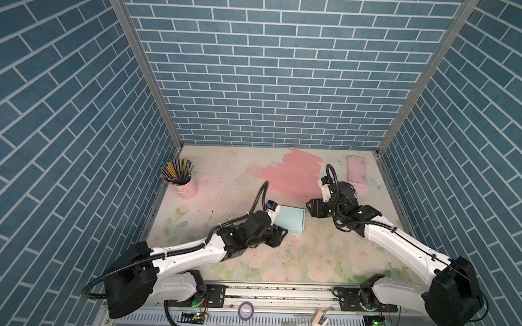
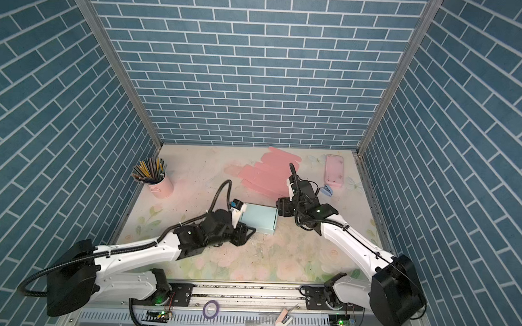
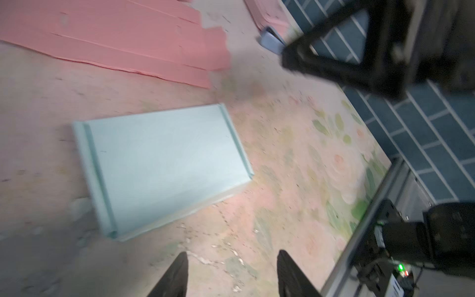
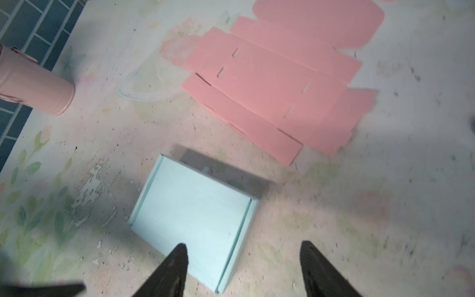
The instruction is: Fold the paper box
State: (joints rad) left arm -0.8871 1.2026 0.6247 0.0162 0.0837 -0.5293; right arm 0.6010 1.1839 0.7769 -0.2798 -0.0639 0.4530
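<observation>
1. Pale blue paper: the paper box lies on the table between the two arms. It looks closed, with the lid flat and the side edges folded in, as far as both wrist views show.
2. The left gripper has its jaws apart with nothing between them, and it is just beside the box.
3. The right gripper is also spread and empty. In its wrist view one fingertip overlaps the edge of the box, but I cannot tell if it touches.
4. Nothing presses on the lid, so if the tuck is shallow I think the paper may spring up and the box may open.
5. The box is light — a finger passing low could catch its rim and turn it, or push it toward the pink flat sheet behind it.
</observation>
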